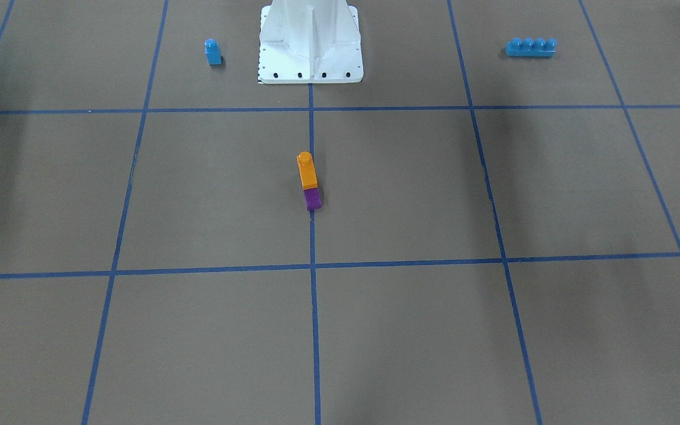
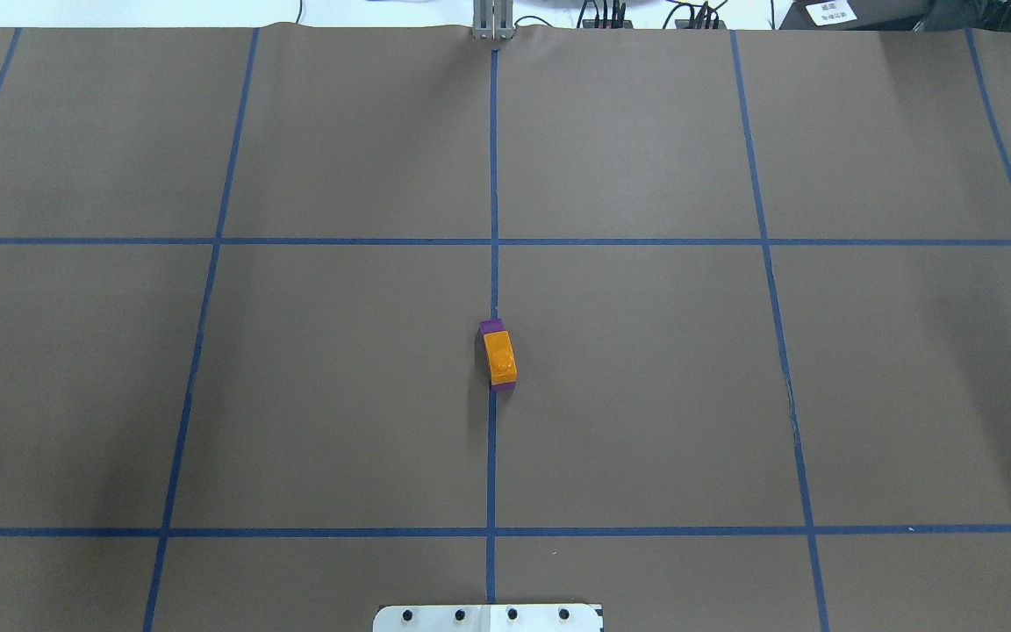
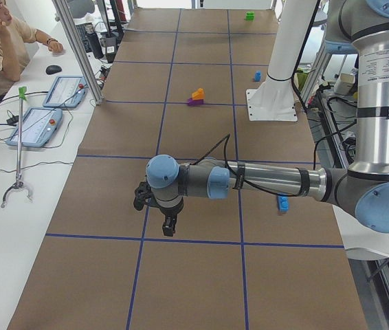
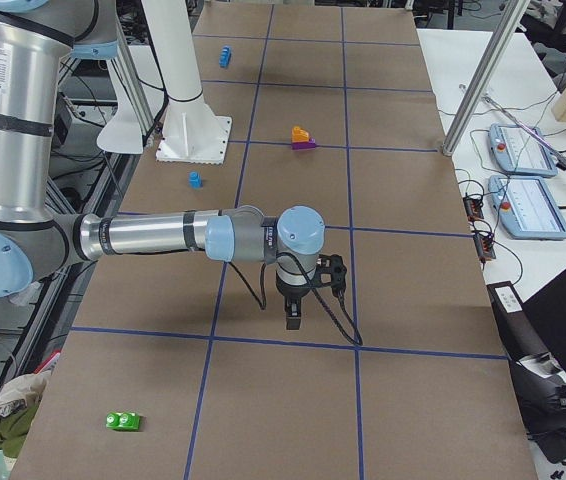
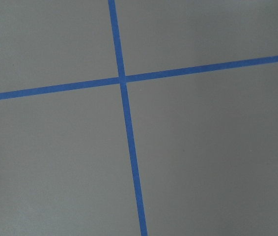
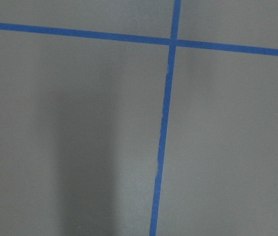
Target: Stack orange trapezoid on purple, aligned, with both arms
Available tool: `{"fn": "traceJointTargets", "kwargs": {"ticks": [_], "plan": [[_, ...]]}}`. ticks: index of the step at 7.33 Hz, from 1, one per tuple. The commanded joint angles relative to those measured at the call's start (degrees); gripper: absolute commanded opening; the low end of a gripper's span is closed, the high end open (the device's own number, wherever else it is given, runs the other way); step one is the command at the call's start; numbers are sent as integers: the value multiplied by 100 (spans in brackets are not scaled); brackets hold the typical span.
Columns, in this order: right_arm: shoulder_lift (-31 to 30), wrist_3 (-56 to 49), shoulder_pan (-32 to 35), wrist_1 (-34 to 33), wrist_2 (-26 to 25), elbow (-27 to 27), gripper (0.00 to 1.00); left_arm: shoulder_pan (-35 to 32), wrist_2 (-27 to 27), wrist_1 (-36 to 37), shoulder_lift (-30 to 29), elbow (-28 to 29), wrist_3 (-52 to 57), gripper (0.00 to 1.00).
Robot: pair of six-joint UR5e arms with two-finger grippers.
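Dead centre of your overhead view, the orange trapezoid (image 2: 500,355) sits on the purple (image 2: 491,326); whether the left gripper (image 3: 169,225) or right gripper (image 4: 293,318) is spread, you cannot tell.

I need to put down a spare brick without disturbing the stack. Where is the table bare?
The grid squares either side of the orange trapezoid on the purple show bare paper. It is busier beside the white base: small blue block, long blue brick.

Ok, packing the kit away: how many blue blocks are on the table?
2. A single-stud blue block on the robot's right of the white base; a four-stud blue brick on its left. Arms might hide others.
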Motion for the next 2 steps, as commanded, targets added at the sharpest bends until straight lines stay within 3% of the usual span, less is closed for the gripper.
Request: {"fn": "traceJointTargets", "kwargs": {"ticks": [1, 2], "plan": [[-5, -9, 0, 0, -8, -14, 100, 19, 64, 22, 156, -543, 2, 100], [-5, -9, 0, 0, -8, -23, 100, 45, 56, 22, 87, -477, -6, 100]]}}
